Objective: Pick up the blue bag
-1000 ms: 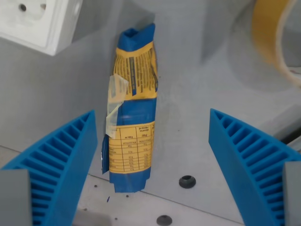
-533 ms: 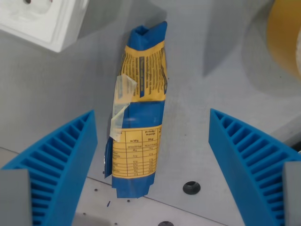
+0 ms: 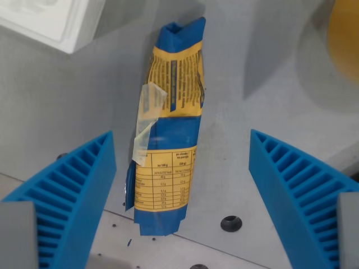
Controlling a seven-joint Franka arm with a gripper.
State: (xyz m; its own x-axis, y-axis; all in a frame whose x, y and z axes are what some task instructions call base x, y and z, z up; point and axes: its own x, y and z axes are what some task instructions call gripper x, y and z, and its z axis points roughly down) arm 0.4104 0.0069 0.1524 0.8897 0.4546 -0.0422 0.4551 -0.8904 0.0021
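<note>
The blue bag lies lengthwise on the grey table, a narrow blue packet with yellow label panels and a strip of clear tape on its left side. My gripper hangs above it and is open. Its two blue ribbed fingers stand wide apart at the wrist view's left and right. The bag's lower end lies between them, nearer the left finger. Nothing touches the bag.
A white socket block sits at the top left corner. A yellow tape roll shows at the top right edge. A black screw head sits in the table just right of the bag's lower end.
The camera has come lower and closer: the bag looks larger and sits slightly more to the right in the picture. The fingers stay equally wide apart.
</note>
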